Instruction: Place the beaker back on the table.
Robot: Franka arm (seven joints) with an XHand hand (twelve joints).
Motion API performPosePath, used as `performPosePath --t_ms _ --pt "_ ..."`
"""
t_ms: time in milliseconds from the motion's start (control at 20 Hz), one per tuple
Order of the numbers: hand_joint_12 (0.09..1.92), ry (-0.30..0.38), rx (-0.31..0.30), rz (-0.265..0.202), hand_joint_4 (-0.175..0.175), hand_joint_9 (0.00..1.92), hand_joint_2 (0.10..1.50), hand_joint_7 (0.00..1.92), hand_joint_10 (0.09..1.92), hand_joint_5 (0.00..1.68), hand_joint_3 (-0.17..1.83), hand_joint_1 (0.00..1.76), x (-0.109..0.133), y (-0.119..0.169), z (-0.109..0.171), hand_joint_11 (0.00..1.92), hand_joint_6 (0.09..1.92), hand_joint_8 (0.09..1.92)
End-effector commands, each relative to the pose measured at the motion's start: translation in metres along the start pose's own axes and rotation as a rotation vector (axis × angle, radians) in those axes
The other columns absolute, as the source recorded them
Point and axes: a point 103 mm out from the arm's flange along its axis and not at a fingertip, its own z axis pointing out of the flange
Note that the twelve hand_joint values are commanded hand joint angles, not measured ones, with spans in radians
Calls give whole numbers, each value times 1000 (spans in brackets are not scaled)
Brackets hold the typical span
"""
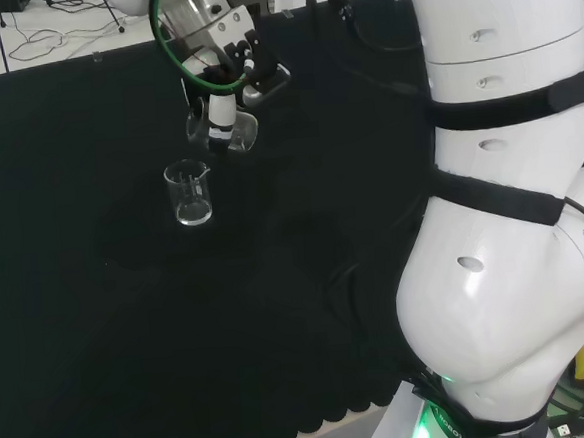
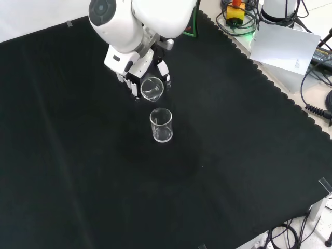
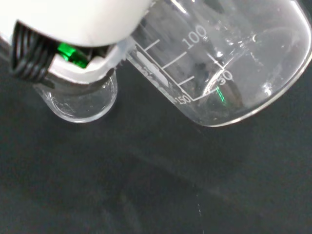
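Observation:
Two clear glass beakers are in view. My hand (image 2: pixel 136 66) is curled round one beaker (image 2: pixel 152 88), which is tilted with its mouth turned toward the front camera. In the head view the hand (image 1: pixel 220 102) grips this tilted beaker (image 1: pixel 238 133) just beyond the second beaker (image 1: pixel 189 193). That second beaker (image 2: pixel 161 125) stands upright on the black cloth, a short way in front of the held one. Close up, the wrist view shows the held beaker (image 3: pixel 229 58) with printed graduations, the standing beaker (image 3: pixel 80 100) beside it, and a white part of the hand (image 3: pixel 68 24).
The arm's white links (image 1: pixel 512 214) take up the right of the head view. In the front view the cloth's scalloped edge (image 2: pixel 270 83) runs down the right, with a white box (image 2: pixel 282 46) and cables beyond it. Open black cloth (image 2: pixel 104 181) lies around the beakers.

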Motion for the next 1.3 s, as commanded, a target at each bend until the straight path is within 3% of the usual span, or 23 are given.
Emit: performPosePath --t_ms 50,400,800,1300 --pt "836 65 -79 -33 175 1581 617 1680 87 1321 701 1143 -11 -2 7 1190 607 87" --pt "836 149 -168 -53 175 1579 618 1679 87 1320 700 1143 -24 1 25 1186 608 87" --pt "837 237 -226 -58 175 1576 620 1677 87 1318 698 1142 -42 8 54 1184 611 87" --pt "838 400 -325 -85 175 1573 623 1675 87 1315 694 1141 -57 18 83 1179 614 87"
